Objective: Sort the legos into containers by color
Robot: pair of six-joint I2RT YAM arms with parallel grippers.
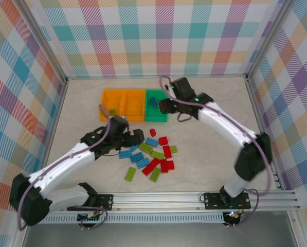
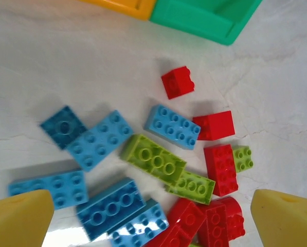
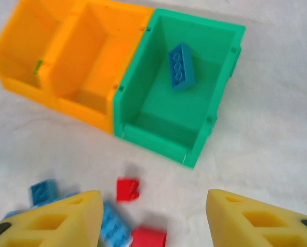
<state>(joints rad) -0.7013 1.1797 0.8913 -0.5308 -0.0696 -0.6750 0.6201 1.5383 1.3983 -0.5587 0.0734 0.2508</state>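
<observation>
L jaws were spread wide w/ nothing between them, hanging over the pile (image 1: 152, 154) of red, blue & lime bricks on the bench (image 1: 194, 154), just on the near side of the green bin (image 1: 156, 120). That wide gap suits a drop onto one brick, prob the next pick, tho which one I can't tell.

R jaws were also spread & empty, poised over the right edge of the green bin. A blue brick (image 3: 181, 66) lay tilted inside it toward the far wall, so green bin = blue, I'd judge. The orange bins (image 1: 125, 118) sat joined in a row to the green bin. The one touching it looked empty. The one farther off held a lime brick (image 1: 112, 111), so it's prob for lime, leaving the middle for red.

Most bricks were unsorted, so the task was at an early stage
</observation>
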